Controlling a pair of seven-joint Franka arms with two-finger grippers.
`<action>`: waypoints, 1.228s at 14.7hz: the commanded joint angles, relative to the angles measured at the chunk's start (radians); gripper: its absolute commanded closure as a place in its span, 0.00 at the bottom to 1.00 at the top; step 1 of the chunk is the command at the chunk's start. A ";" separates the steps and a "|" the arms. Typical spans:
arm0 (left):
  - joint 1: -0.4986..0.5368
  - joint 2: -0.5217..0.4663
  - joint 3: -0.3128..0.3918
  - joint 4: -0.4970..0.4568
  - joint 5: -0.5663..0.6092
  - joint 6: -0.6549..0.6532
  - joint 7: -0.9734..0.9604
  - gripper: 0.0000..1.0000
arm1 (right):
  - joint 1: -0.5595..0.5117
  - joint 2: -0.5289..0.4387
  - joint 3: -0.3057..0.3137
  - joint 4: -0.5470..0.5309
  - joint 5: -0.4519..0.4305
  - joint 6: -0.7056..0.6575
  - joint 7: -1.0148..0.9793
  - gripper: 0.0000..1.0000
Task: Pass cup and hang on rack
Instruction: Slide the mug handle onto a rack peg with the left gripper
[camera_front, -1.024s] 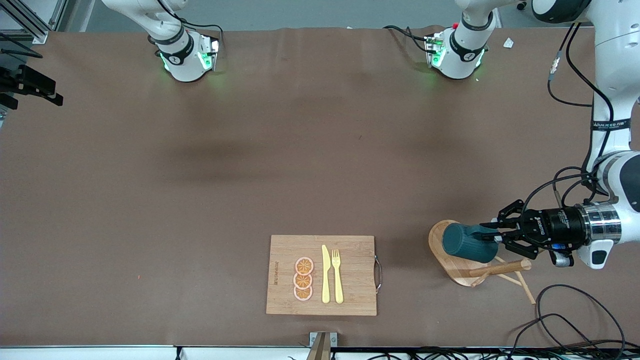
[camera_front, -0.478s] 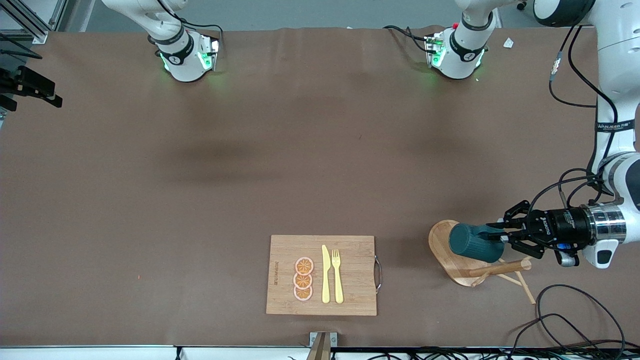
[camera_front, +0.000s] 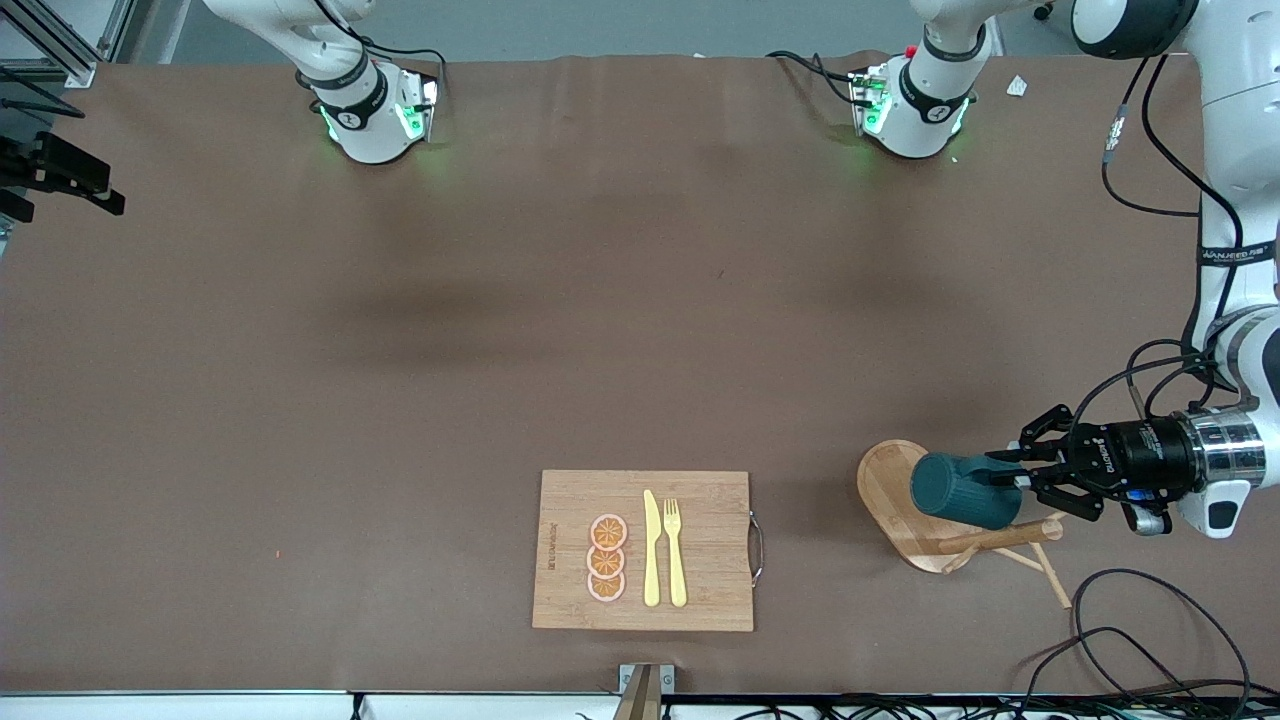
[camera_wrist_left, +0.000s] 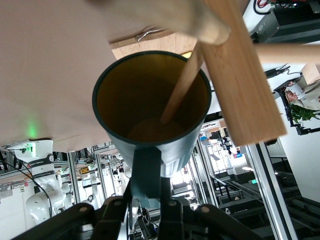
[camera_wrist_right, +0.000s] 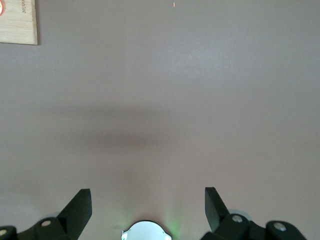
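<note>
The pass looks done; hanging is underway. At the lower right of the front view, the left pincer (camera_front: 1010, 478) is clenched on the cup's (camera_front: 965, 490) handle, holding it sideways over the rack (camera_front: 885, 480). In the left wrist view a peg (camera_wrist_left: 181, 87) reaches into the cup's mouth. Seating and release remain. The cup has drifted to the right since a second ago. The right pincer (camera_wrist_right: 148, 200) waits, released, above bare surface (camera_front: 560, 330).
</note>
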 joint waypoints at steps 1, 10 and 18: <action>0.004 0.016 -0.004 0.027 0.001 0.001 0.010 1.00 | 0.002 -0.025 0.002 -0.019 -0.001 -0.001 0.008 0.00; 0.004 0.016 -0.002 0.027 0.001 0.021 0.017 0.99 | 0.002 -0.025 0.002 -0.019 -0.001 -0.001 0.008 0.00; 0.018 0.025 0.005 0.026 0.002 0.020 0.017 0.98 | 0.002 -0.025 0.002 -0.019 -0.001 -0.001 0.008 0.00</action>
